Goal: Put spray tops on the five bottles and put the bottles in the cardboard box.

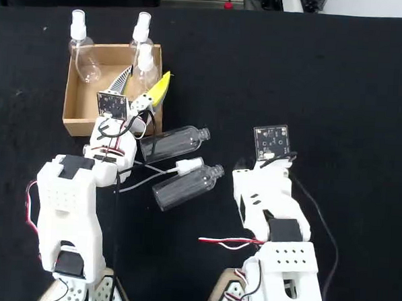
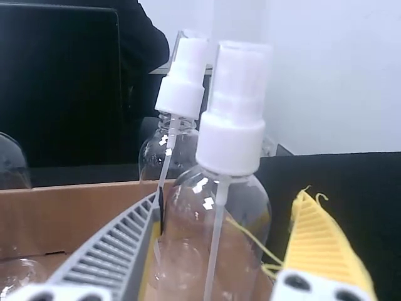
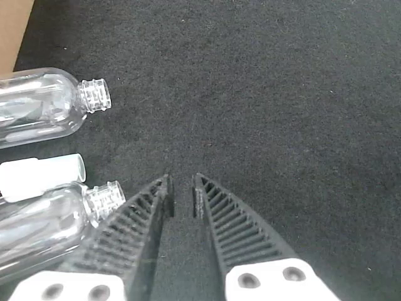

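Closest to the lens, the right gripper (image 3: 182, 191) shows two black ribbed fingers with only a narrow slit between the tips. It holds nothing and sits over the black cloth (image 3: 282, 94) at the lower centre of the right wrist frame. At that frame's left edge lie two clear bottles without tops, the upper bare bottle (image 3: 37, 106) and the lower bare bottle (image 3: 50, 219). Their long axes run across the frame and their threaded necks point right. A loose spray top (image 3: 41, 175), white, lies between them and parallel to them. In the high view the pair lies at centre frame, necks aimed toward the upper right.

At the upper left of the high view, the left gripper (image 1: 148, 72) is over the right wall of the cardboard box (image 1: 71, 110). Its grey finger (image 2: 106, 257) and yellow finger (image 2: 322, 244) are spread wide either side of the near capped bottle (image 2: 219, 213). This bottle is clear, upright, white sprayer up, with a gap on the yellow side. The rear capped bottle (image 1: 139, 36) stands upright at the box's far right corner; inside or outside, I cannot tell. The left capped bottle (image 1: 83, 53) stands at the far left corner.
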`<state>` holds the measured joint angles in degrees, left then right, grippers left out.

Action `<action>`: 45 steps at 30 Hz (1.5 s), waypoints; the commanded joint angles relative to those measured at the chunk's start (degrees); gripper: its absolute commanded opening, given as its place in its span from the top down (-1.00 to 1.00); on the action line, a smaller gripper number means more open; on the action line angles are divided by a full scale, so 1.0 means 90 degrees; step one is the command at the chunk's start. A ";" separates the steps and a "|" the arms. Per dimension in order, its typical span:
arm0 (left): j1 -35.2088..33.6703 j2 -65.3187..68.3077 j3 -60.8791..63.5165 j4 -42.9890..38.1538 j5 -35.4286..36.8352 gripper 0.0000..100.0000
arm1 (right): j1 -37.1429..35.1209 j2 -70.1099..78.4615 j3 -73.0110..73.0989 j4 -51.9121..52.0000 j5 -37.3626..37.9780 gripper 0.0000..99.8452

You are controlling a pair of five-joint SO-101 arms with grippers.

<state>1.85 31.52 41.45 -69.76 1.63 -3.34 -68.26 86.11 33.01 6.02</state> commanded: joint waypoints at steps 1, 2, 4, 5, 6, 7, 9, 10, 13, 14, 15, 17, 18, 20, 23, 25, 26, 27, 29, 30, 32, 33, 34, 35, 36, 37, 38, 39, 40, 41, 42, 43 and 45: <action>-0.0103 -0.0049 -0.0073 -0.0039 0.0049 0.38 | -0.0020 -0.0210 -0.0034 -0.0195 0.0078 0.88; -0.0151 -0.0049 -0.0073 -0.0039 0.0049 0.38 | -0.0020 -0.0210 -0.0034 -0.0195 0.0078 0.88; -0.0210 -0.0059 -0.0073 -0.0049 0.0078 0.38 | -0.0020 -0.0210 -0.0034 -0.0195 0.0078 0.88; -0.0239 -0.0059 -0.0073 -0.0049 0.0088 0.38 | -0.0020 -0.0210 -0.0034 -0.0195 0.0078 0.88; -0.0259 -0.0068 -0.0073 -0.0049 0.0088 0.38 | -0.0020 -0.0210 -0.0034 -0.0195 0.0078 0.88; -0.0269 -0.0127 -0.0063 -0.0049 0.0088 0.38 | -0.0020 -0.0210 -0.0034 -0.0195 0.0078 0.88; -0.0288 -0.0332 0.0083 -0.0049 0.0098 0.38 | -0.0020 -0.0210 -0.0034 -0.0195 0.0078 0.88; -0.0278 -0.0479 0.0210 -0.0049 0.0098 0.38 | -0.0020 -0.0210 -0.0034 -0.0195 0.0078 0.88; -0.0239 -0.0918 0.0523 0.0000 0.0098 0.38 | -0.0020 -0.0210 -0.0034 -0.0195 0.0078 0.88; -0.0239 -0.1045 0.0601 0.0000 0.0088 0.38 | -0.0020 -0.0210 -0.0034 -0.0195 0.0078 0.88; -0.0249 -0.1133 0.0669 0.0010 0.0068 0.38 | -0.0020 -0.0210 -0.0034 -0.0195 0.0078 0.88; -0.0259 -0.1153 0.0728 0.0010 0.0049 0.38 | -0.0020 -0.0210 -0.0034 -0.0195 0.0078 0.88; -0.0269 -0.1153 0.0747 0.0010 0.0049 0.38 | -0.0020 -0.0210 -0.0034 -0.0195 0.0078 0.88; -0.0278 -0.1162 0.0757 0.0010 0.0049 0.38 | -0.0020 -0.0210 -0.0034 -0.0186 0.0078 0.88; -0.0269 -0.1231 0.0923 -0.0049 0.0068 0.38 | -0.0020 -0.0210 -0.0034 -0.0186 0.0078 0.88; -0.0220 -0.1289 0.1089 -0.0049 0.0049 0.38 | -0.0020 -0.0210 -0.0034 -0.0186 0.0078 0.88; -0.0190 -0.1368 0.1236 -0.0049 0.0049 0.38 | -0.0020 -0.0210 -0.0034 -0.0186 0.0078 0.88; -0.0181 -0.1475 0.1382 -0.0049 0.0059 0.38 | -0.0020 -0.0210 -0.0034 -0.0186 0.0078 0.88; -0.0181 -0.1768 0.1646 -0.0049 0.0088 0.38 | -0.0020 -0.0210 -0.0034 -0.0186 0.0078 0.88; -0.0190 -0.1954 0.1744 -0.0029 0.0088 0.38 | -0.0020 -0.0210 -0.0034 -0.0186 0.0078 0.88; -0.0220 -0.2344 0.1949 0.0000 0.0088 0.38 | -0.0020 -0.0210 -0.0034 -0.0186 0.0078 0.88; -0.0249 -0.2530 0.2066 0.0000 0.0078 0.38 | -0.0020 -0.0210 -0.0034 -0.0186 0.0078 0.88; -0.0269 -0.2725 0.2164 0.0000 0.0068 0.38 | -0.0020 -0.0210 -0.0034 -0.0186 0.0078 0.88; -0.0288 -0.2921 0.2281 0.0000 0.0049 0.38 | -0.0020 -0.0210 -0.0034 -0.0186 0.0078 0.88; -0.0298 -0.3106 0.2379 0.0000 0.0049 0.38 | -0.0020 -0.0210 -0.0034 -0.0186 0.0078 0.88; -0.0308 -0.3282 0.2505 0.0000 0.0049 0.38 | -0.0020 -0.0210 -0.0034 -0.0186 0.0078 0.88; -0.0308 -0.3448 0.2642 0.0000 0.0049 0.39 | -0.0020 -0.0210 -0.0034 -0.0186 0.0078 0.88; -0.0308 -0.3614 0.2808 0.0000 0.0049 0.39 | -0.0020 -0.0210 -0.0034 -0.0186 0.0078 0.88; -0.0308 -0.3790 0.2965 0.0000 0.0049 0.39 | -0.0020 -0.0210 -0.0034 -0.0186 0.0078 0.88; -0.0308 -0.3976 0.3131 0.0000 0.0049 0.39 | -0.0020 -0.0210 -0.0024 -0.0186 0.0078 0.88; -0.0317 -0.4132 0.3306 0.0000 0.0039 0.39 | -0.0020 -0.0210 -0.0024 -0.0186 0.0078 0.88; -0.0357 -0.4298 0.3492 0.0000 0.0039 0.39 | -0.0020 -0.0210 -0.0024 -0.0186 0.0078 0.88; -0.0493 -0.4581 0.3834 0.0000 0.0039 0.39 | -0.0020 -0.0210 -0.0024 -0.0186 0.0078 0.88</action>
<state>-0.53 -2.86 71.69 -69.32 2.15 -3.34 -68.26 86.11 33.01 6.02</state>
